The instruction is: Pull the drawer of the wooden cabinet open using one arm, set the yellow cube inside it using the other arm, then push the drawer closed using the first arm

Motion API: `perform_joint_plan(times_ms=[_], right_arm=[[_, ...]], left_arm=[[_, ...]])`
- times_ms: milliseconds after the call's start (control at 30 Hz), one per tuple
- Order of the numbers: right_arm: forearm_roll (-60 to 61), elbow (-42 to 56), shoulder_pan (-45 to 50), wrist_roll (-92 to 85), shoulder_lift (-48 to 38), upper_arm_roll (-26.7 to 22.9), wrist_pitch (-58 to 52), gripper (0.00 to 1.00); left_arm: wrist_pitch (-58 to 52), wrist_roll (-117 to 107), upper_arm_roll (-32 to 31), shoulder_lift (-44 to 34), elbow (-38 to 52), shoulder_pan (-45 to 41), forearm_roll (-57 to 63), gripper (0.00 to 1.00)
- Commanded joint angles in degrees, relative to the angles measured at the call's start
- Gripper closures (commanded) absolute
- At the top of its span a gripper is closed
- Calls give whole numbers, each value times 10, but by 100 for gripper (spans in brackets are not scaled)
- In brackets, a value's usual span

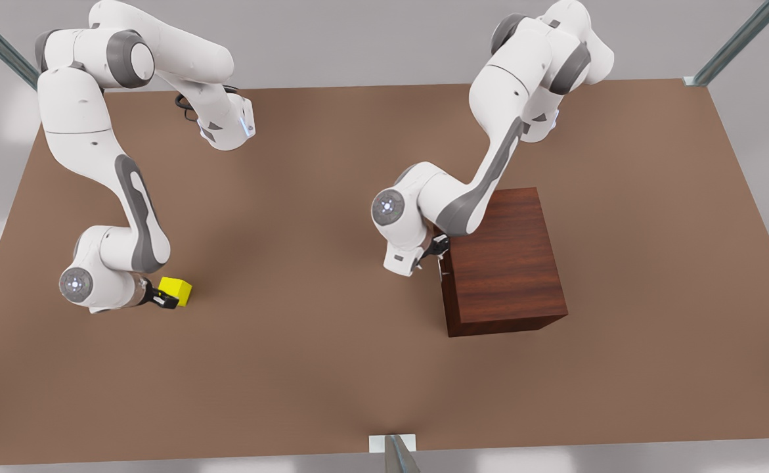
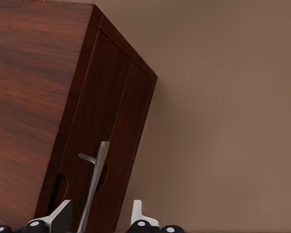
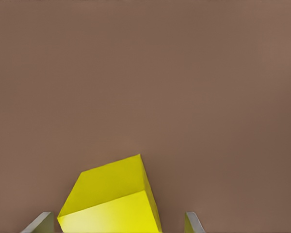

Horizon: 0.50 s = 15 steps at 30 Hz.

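Two white Franka arms work over a brown table (image 1: 331, 368), and the wooden cabinet (image 1: 509, 263) serves as the landmark. It stands on the front view's right half of the table, its plain top showing streaky grain, with bare table on every side and a wide margin to the table's edges.

Left gripper (image 1: 433, 253) sits against the cabinet's face that looks toward the front view's left, where the drawer (image 2: 106, 131) is. In the left wrist view the drawer front lies flush in the cabinet, so the drawer is closed, and its thin silver bar handle (image 2: 94, 187) runs between the two pale fingertips (image 2: 63, 213). The fingers stand apart, one on each side of the bar, with a gap visible to the bar; they have hold of nothing.

Far from the cabinet, toward the front view's left edge of the table, the yellow cube (image 1: 176, 290) rests on the surface. Right gripper (image 1: 169, 299) is low beside it, and in the right wrist view the cube (image 3: 111, 201) lies between the spread fingertips (image 3: 41, 223), nearer one than the other, with table showing on the wider side. Whether either pad touches the cube I cannot tell; the jaws are wide and not closed on it.

Between cube and cabinet the table is bare.
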Motion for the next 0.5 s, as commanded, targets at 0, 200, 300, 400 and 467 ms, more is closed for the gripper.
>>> perform_joint_plan(times_ms=[0, 200, 300, 400, 467], right_arm=[[-4, -1, 0, -71, -2, 0, 29, 0], [-3, -13, -3, -98, -6, 15, 28, 0], [-4, -24, -3, -107, -6, 15, 29, 0], [-18, -32, -5, -128, -2, 15, 29, 0], [-18, -32, -6, -153, 5, 14, 35, 0]], left_arm=[[-10, 37, 0, 0, 0, 1, 0, 30], [-5, 46, 1, 15, 0, 1, 5, 30], [-3, 45, 1, 24, 0, 1, 5, 30], [5, 44, 0, 29, 1, 1, 5, 30], [11, 43, 0, 30, 2, 0, 5, 30]])
